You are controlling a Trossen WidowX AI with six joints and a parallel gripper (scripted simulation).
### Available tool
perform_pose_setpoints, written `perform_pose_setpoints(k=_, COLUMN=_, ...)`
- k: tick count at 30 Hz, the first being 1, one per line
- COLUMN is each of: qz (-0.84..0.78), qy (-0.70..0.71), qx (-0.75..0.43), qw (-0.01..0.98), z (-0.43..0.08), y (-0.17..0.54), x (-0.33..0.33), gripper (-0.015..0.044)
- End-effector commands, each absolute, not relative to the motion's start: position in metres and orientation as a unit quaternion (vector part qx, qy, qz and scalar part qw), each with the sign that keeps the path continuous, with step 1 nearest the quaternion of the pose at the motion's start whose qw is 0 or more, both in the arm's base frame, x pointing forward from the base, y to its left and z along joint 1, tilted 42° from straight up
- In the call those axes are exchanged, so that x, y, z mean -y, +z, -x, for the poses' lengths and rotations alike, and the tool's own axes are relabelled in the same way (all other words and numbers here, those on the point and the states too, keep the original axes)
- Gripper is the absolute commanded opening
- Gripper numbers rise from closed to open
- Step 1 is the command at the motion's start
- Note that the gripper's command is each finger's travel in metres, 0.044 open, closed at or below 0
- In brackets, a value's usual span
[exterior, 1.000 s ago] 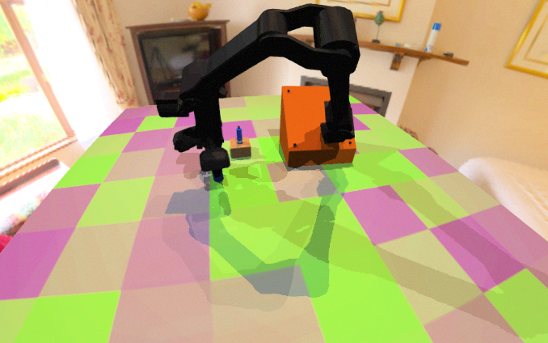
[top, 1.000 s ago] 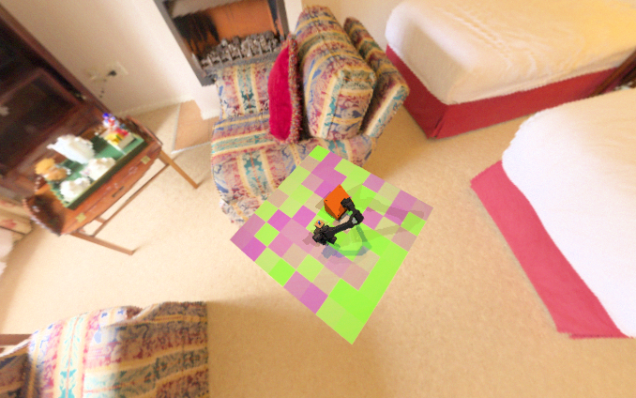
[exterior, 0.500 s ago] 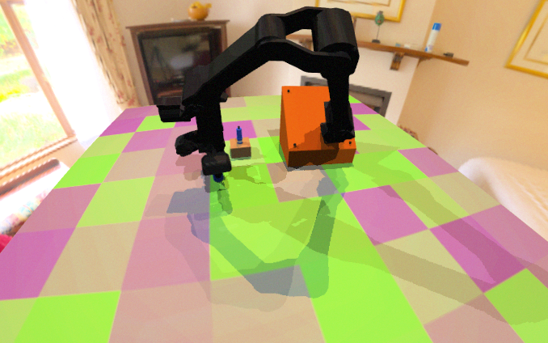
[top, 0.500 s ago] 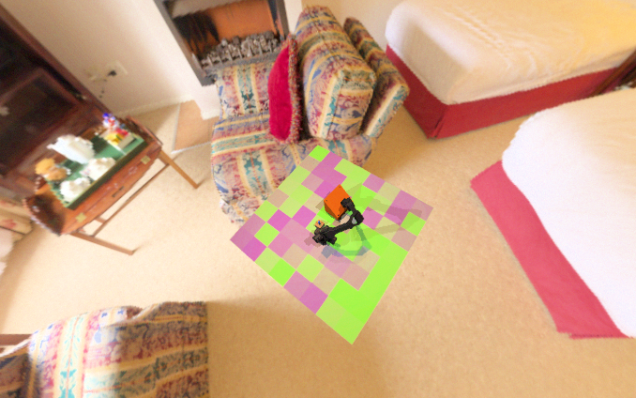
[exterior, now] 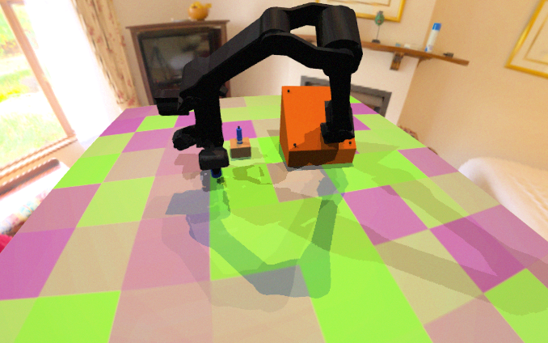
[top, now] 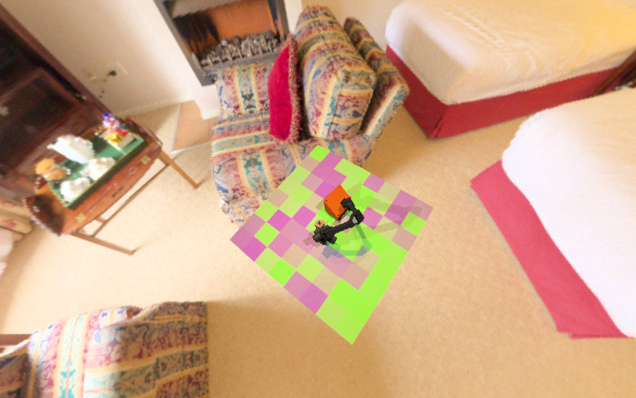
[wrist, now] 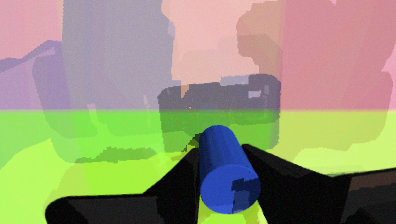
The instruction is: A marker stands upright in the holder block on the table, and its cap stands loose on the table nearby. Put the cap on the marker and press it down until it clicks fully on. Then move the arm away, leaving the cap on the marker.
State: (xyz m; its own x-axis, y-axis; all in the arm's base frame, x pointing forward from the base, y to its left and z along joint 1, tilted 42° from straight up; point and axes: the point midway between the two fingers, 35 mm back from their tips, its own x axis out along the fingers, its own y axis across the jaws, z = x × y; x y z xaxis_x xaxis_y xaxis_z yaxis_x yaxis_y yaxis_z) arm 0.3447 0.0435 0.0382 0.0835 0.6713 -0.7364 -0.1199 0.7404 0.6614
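The blue cap point(exterior: 216, 175) point(wrist: 227, 187) stands upright on the checkered table point(exterior: 170, 256) point(top: 355, 301). My gripper point(exterior: 216, 167) point(wrist: 220, 152) is shut on the cap, with one black finger against each side in the wrist view. The fingers hide the cap's upper part in the exterior view. The blue marker point(exterior: 238, 133) stands upright, with its dark tip up and bare, in the small tan holder block point(exterior: 240, 150). The holder is behind and to the right of the gripper in the exterior view. The marker is out of the wrist view.
A large orange block with a sloped face point(exterior: 304, 115) point(top: 333, 200) stands right of the holder in the exterior view, close beside the arm's base. The black arm point(exterior: 242, 57) arches high over the table from there. Its shadows fall across the tiles.
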Motion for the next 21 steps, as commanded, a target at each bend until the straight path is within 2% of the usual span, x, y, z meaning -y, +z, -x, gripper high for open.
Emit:
perform_pose_setpoints(k=1, qz=-0.221, qy=0.284, qx=-0.614, qw=0.702, z=-0.345, y=0.045, x=-0.037, gripper=0.0)
perform_pose_setpoints(k=21, qz=-0.213, qy=0.286, qx=-0.619, qw=0.7, z=-0.336, y=0.064, x=0.002, gripper=0.0)
